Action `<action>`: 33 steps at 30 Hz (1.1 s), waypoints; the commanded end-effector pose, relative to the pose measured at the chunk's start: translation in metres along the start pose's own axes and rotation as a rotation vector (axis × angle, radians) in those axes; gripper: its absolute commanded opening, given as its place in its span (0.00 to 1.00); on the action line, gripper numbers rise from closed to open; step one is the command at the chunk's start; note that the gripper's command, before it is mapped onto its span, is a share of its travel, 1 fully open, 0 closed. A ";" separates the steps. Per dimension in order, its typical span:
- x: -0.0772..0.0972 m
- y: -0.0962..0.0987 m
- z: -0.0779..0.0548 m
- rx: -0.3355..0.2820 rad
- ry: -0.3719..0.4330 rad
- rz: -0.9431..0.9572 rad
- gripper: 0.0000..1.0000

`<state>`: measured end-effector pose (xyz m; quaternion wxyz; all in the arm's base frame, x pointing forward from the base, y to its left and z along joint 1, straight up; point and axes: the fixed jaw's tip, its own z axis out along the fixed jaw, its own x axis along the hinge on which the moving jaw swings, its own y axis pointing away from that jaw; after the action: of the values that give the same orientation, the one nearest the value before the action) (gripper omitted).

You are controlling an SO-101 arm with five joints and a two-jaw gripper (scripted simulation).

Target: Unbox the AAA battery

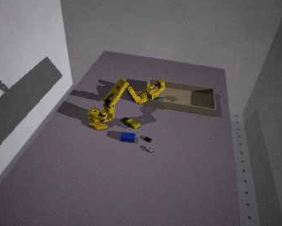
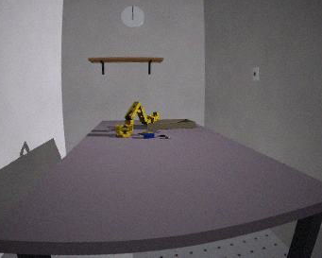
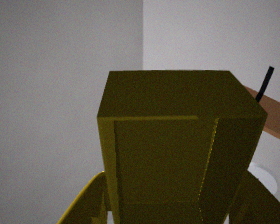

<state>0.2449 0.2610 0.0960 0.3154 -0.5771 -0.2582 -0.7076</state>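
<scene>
In the wrist view, the lower picture edge cuts off my claw and the box; the box hides my fingertips. From above, the battery is a green speck, its print too small for me to read, and I can't tell whether it touches the tray's floor. The near wall hides that floor in the exterior view. The dark thing and pale thing are too small to name.

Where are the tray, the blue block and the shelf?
Tray [image 1: 188,109] [image 2: 173,126]: top and exterior views, near wall.
Blue block [image 1: 127,137] [image 2: 149,135]: top and exterior views, its middle.
Shelf [image 2: 126,60] [image 3: 270,111]: exterior and wrist views, wooden board.
</scene>
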 end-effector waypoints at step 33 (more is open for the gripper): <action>0.003 0.000 0.013 0.000 -0.131 0.004 0.20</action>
<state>0.2508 0.2675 0.0904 0.2971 -0.6245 -0.2790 -0.6662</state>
